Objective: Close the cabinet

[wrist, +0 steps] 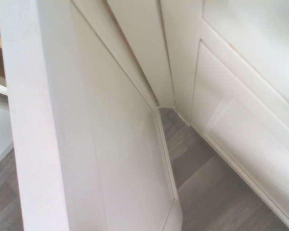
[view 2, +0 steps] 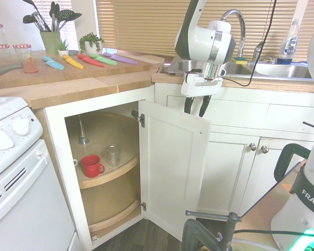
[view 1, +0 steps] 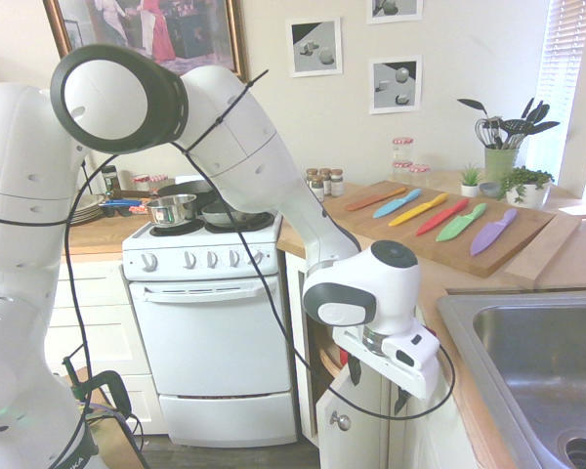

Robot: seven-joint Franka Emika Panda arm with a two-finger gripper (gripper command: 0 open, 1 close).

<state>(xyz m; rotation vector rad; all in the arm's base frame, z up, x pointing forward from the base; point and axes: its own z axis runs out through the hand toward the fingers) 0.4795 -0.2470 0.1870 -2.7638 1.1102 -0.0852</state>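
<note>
The cabinet [view 2: 102, 172] under the wooden counter stands open. Its white recessed-panel door [view 2: 172, 167] is swung out on hinges at its left side, and round wooden shelves show inside. My gripper [view 2: 196, 109] hangs just above the door's top edge near the free corner, open, with nothing between its dark fingers [view 2: 189, 106]. From the other side, the gripper [view 1: 376, 383] is above the door [view 1: 356, 415] and its small silver knob [view 1: 341, 421]. The wrist view is filled by the door's [wrist: 111, 144] top edge and panel, seen from above.
A red mug [view 2: 91, 166] and a glass [view 2: 112, 155] sit on the upper shelf. The white oven [view 2: 10, 172] stands left of the cabinet. More white doors with knobs [view 2: 253, 147] lie behind the open door, under the sink [view 2: 282, 70]. Coloured knives lie on a cutting board [view 2: 68, 70].
</note>
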